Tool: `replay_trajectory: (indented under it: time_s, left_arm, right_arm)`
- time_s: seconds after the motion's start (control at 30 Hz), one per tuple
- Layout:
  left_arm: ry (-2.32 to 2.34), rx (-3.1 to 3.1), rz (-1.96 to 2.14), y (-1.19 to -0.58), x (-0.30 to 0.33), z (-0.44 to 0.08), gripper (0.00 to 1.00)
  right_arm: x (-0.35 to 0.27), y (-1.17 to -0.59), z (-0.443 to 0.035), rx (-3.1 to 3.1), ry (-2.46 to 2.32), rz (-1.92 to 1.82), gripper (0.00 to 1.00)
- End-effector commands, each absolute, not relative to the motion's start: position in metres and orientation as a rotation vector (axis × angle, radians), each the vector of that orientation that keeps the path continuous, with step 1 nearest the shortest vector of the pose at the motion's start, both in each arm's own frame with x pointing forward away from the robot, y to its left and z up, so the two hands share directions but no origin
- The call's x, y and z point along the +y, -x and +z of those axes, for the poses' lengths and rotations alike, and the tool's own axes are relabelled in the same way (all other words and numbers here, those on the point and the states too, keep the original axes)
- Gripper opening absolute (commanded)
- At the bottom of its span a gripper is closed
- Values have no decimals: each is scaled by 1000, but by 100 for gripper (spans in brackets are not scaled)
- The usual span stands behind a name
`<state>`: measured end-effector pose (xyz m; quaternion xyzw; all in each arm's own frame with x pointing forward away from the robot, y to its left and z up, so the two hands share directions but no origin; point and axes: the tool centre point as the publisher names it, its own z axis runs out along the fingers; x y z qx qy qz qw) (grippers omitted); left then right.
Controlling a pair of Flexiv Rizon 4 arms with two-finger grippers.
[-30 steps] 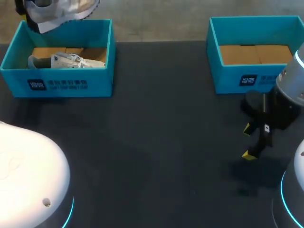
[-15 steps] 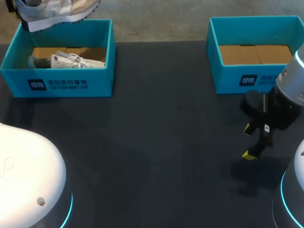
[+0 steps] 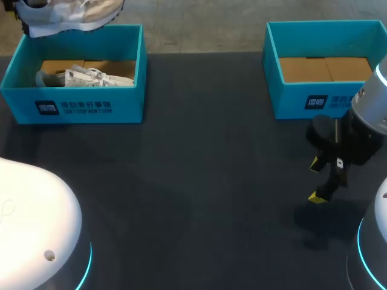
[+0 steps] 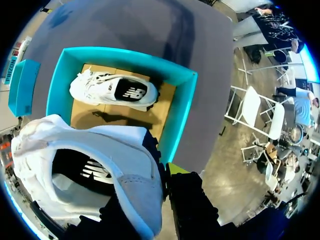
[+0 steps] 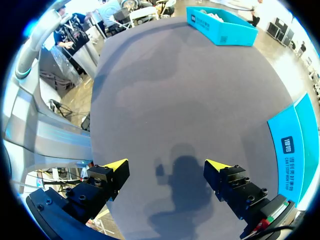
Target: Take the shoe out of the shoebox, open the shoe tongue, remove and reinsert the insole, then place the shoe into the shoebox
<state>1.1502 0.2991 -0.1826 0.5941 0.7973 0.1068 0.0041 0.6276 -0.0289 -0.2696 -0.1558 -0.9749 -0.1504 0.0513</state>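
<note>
A white and grey shoe (image 3: 66,12) hangs above the back edge of the left teal shoebox (image 3: 130,72). In the left wrist view my left gripper (image 4: 162,175) is shut on the heel collar of this shoe (image 4: 100,170), one yellow fingertip (image 4: 175,167) showing outside it. A second white shoe (image 4: 112,90) stands upright on the cardboard floor of the box (image 4: 182,125), below the held one, and also shows in the head view (image 3: 84,75). My right gripper (image 3: 320,180) stands open low over the table at the right, with nothing between its fingers (image 5: 167,166).
A second teal shoebox (image 3: 272,66) with only a bare cardboard floor stands at the back right, just behind my right gripper; its wall (image 5: 295,145) shows beside that gripper. Dark tabletop (image 3: 199,181) lies between the two boxes.
The held shoe has drifted a little to the left above the left box. My right arm has stayed still.
</note>
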Motion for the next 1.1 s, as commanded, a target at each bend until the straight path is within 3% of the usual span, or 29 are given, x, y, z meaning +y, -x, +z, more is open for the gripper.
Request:
replay_trajectory:
  time_s: [0.03,1.1]
  left_arm:
    - [-1854,2487,350,-1144,298,-182,0]
    - [-2283,2209,256,-1147,316,-234,0]
  right_arm:
    - [-29,-626,-270,-2970,476,-457,100]
    - [-29,-626,-270,-2970,476,-457,100]
